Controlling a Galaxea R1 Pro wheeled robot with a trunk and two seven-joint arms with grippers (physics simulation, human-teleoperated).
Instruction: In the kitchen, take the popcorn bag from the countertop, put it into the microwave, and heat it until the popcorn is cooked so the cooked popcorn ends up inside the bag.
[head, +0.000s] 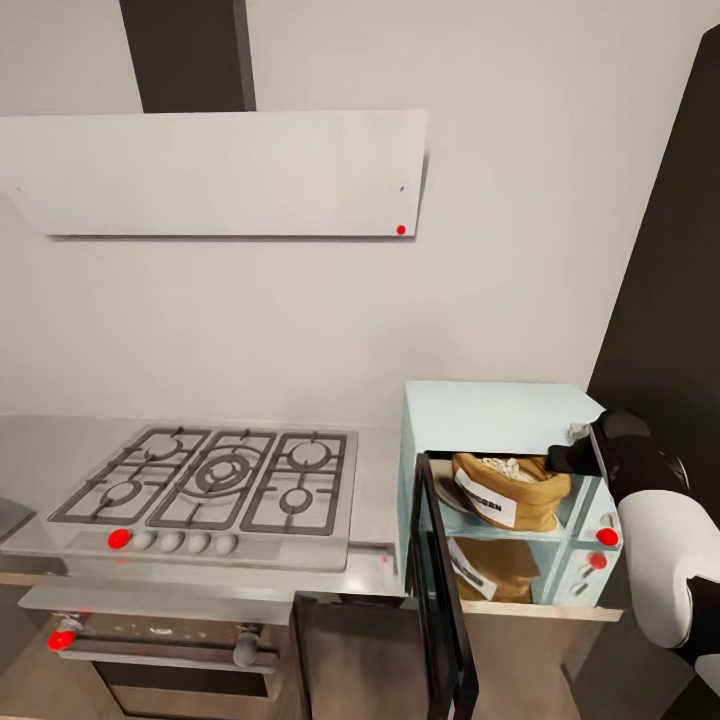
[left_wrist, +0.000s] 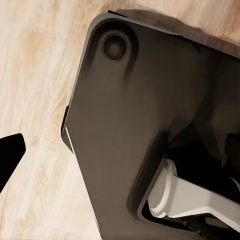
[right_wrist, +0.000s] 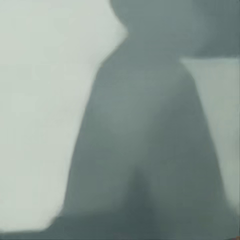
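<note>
Popcorn bag (head: 508, 488): sits inside the microwave (head: 500, 420), label facing out, whitish popcorn (head: 508, 466) at its mouth.
Microwave door (head: 440, 590): swung wide open toward the camera.
Countertop (head: 375, 500): carries the microwave, beside the gas hob (head: 215, 480).
Right gripper (head: 585, 450): at the microwave's upper right corner; whether open or closed cannot be told.
Left gripper: grip state not discernible.
Risk: heating probably cannot begin with the door open; a retreating arm could nudge the light microwave.

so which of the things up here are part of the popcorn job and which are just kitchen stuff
Part of the job:
- popcorn bag, sitting inside the microwave
- popcorn, pale in the bag's mouth
- microwave, door open
- countertop
- right gripper, at the microwave's top right edge

Just kitchen stuff:
- gas hob
- white hood
- oven under the hob
</note>
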